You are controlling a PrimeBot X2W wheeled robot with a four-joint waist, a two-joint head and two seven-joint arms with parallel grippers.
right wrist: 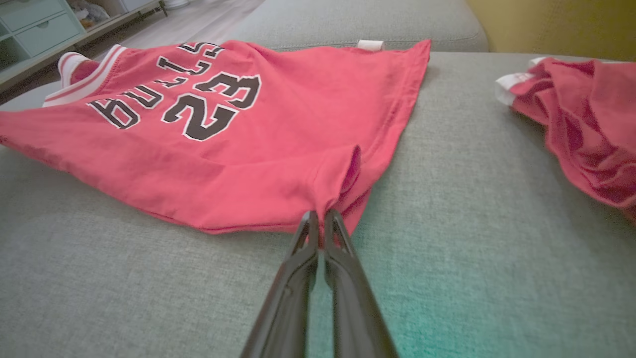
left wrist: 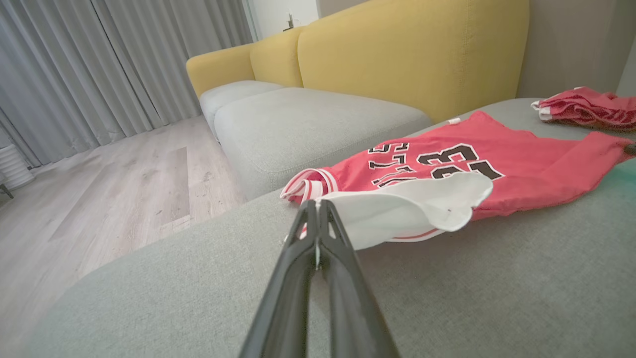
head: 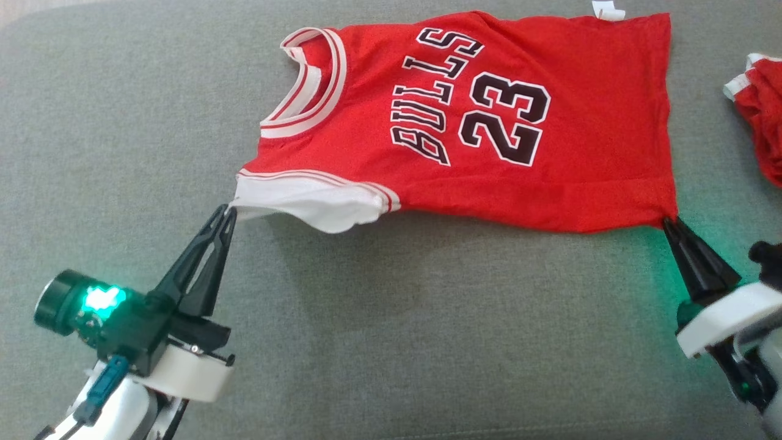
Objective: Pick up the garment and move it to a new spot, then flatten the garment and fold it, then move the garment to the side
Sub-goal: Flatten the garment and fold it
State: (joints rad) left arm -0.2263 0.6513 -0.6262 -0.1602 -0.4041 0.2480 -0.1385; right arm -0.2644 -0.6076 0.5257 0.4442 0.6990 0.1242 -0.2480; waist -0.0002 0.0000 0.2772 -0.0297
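The garment (head: pixel 489 122) is a red jersey with a white-trimmed neck, "BULLS" and "23" in black. It lies spread on the grey cushion, neck to the left. My left gripper (head: pixel 227 211) is shut on the white sleeve tip at the near left corner, which lifts off the cushion. My right gripper (head: pixel 667 220) is shut on the near right hem corner. In the left wrist view the garment (left wrist: pixel 521 159) stretches away from the closed left gripper (left wrist: pixel 317 204). The right wrist view has the garment (right wrist: pixel 278 129) bunched at the closed right gripper (right wrist: pixel 320 215).
A second crumpled red and white cloth (head: pixel 760 116) lies at the right edge of the grey cushion (head: pixel 397 318). A yellow sofa back (left wrist: pixel 407 44) rises behind. Wood floor (left wrist: pixel 99 199) and grey curtains lie past the cushion's left edge.
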